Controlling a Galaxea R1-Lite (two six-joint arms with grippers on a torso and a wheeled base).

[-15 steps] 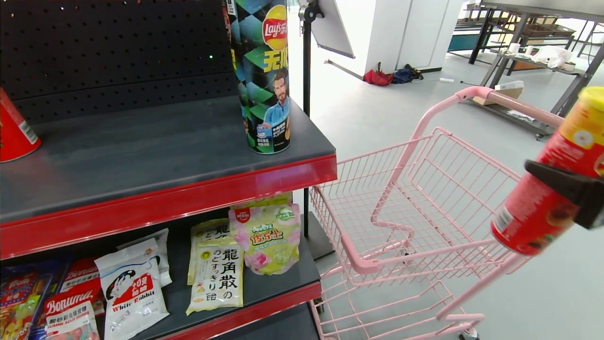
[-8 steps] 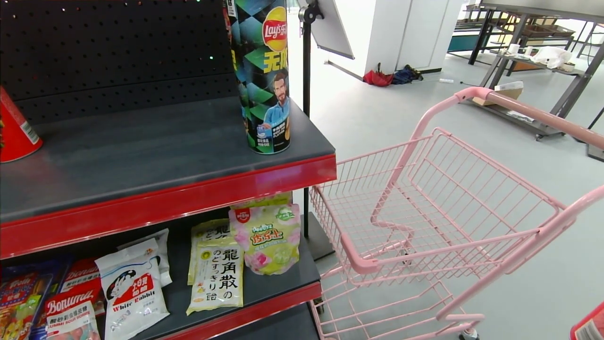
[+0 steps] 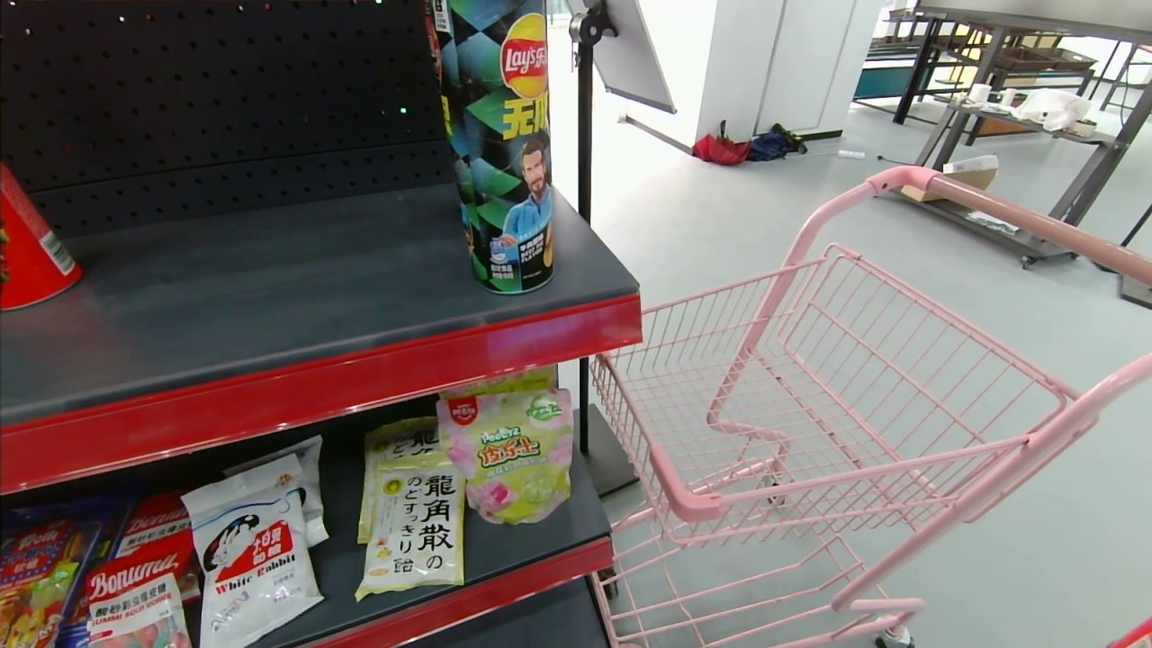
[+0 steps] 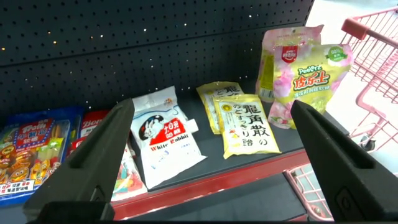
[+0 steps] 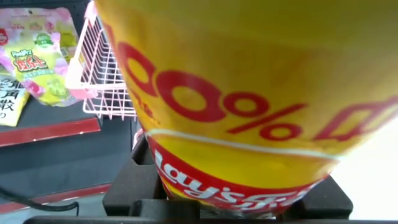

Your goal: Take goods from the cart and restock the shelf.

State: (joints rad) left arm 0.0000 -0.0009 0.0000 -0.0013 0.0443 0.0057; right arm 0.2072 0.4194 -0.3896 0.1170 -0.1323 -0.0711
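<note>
Holding a red-and-yellow chip can (image 5: 249, 81) in my right pincer (image 5: 239, 208), clenched round its body. The can hangs low on the near side of the cart (image 3: 679, 495), apart from it, and the wrist camera looks past it to the cart's wire basket. My left pincer (image 4: 212, 109) is released, fingers spread wide, facing the lower shelf (image 4: 236, 177) just beside the cart.

Step in hand, as I judge it: carry the can to the upper shelf (image 3: 270, 297).
- Lift well above the red front lip before going in.
- Bring the can upright before setting it down; a tall, narrow can tips easily.
- Aim for the bare dark stretch beyond the tall green-and-black can (image 3: 504, 153), which stands at the shelf end nearest the cart. Do not brush it.
- Let go only once the base sits flat.

Surface: the upper shelf is dark and matt with a perforated back panel. A red can (image 3: 27, 247) stands at the end farthest from the cart. Snack bags lie flat on the lower shelf, and a green-and-pink bag (image 3: 513, 454) is propped up at the cart end.

Room: the cart's upper basket looks empty from the head camera. The floor is smooth and grey. A metal-framed bench (image 3: 1008, 121) stands well beyond the cart.
</note>
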